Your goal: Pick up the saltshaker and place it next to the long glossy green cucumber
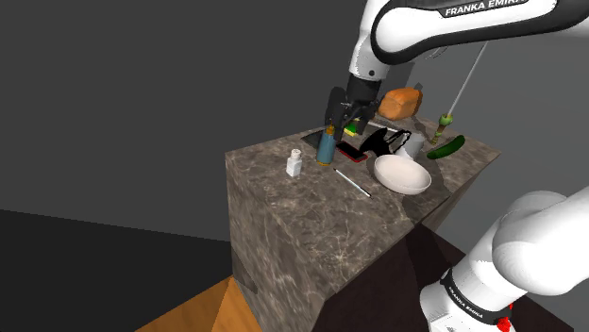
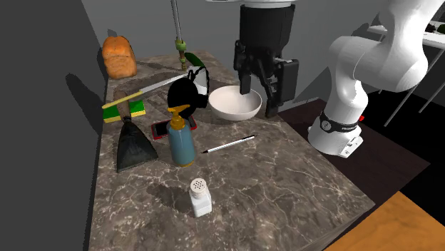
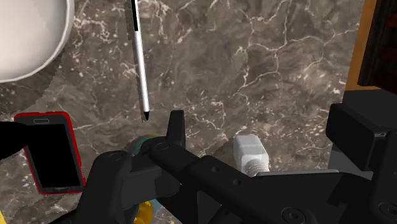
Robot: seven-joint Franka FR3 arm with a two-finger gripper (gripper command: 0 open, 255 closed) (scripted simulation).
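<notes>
The white saltshaker (image 1: 295,163) (image 2: 200,197) (image 3: 249,154) stands upright near the counter's front end, apart from the other things. The long green cucumber (image 1: 446,147) (image 2: 192,58) lies at the far end, partly hidden behind a black kettle (image 2: 187,93) in the second exterior view. My gripper (image 1: 344,121) (image 2: 258,96) (image 3: 264,137) hangs open and holds nothing, well above the counter, over the stretch by the blue pump bottle. In the wrist view the saltshaker shows far below, between the fingers.
A blue pump bottle (image 2: 181,137), a red-cased phone (image 2: 168,128) (image 3: 54,153), a black scraper (image 2: 134,146), a sponge (image 2: 125,110), a knife (image 2: 153,89) and a bread loaf (image 2: 119,56) crowd the counter's middle and far end. A thin pole (image 2: 175,21) rises by the cucumber.
</notes>
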